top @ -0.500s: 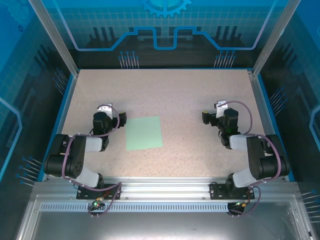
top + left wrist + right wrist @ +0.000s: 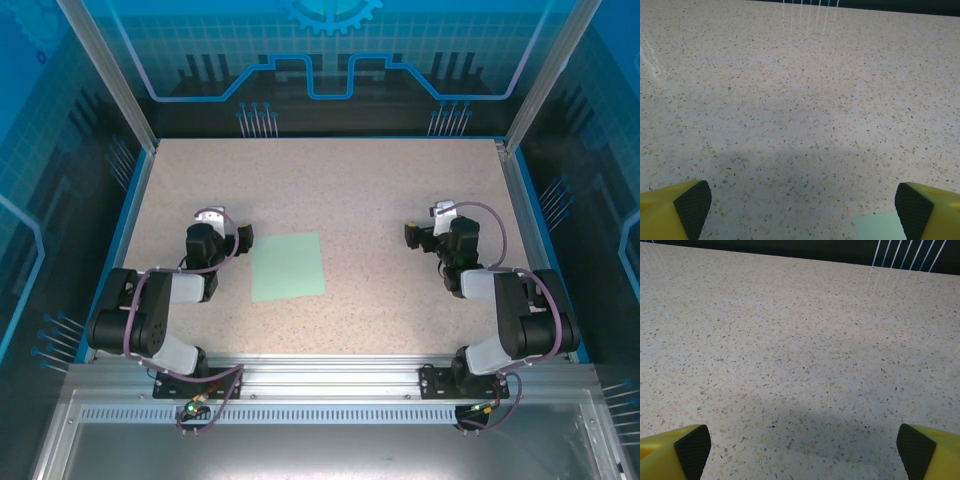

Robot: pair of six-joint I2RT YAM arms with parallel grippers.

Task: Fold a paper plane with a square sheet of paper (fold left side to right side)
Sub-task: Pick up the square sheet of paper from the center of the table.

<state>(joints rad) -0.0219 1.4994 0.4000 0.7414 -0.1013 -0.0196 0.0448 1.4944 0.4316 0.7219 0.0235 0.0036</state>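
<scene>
Pale mint-green square sheet of paper [image 2: 288,266] flat at mid-frame on speckled desk [image 2: 340,180], just right of left gripper [image 2: 801,207]; right gripper [image 2: 801,447] well apart; both jaws released, grasping nothing

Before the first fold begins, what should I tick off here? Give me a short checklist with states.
1. Square sheet of paper lies flat and unfolded: ok.
2. Left gripper open and empty: ok.
3. Right gripper open and empty: ok.
4. Left gripper beside the sheet's left edge: ok.
5. Right gripper near the sheet: not ok, well apart.
6. Sheet's edge lifted enough to pinch: cannot tell.
</scene>
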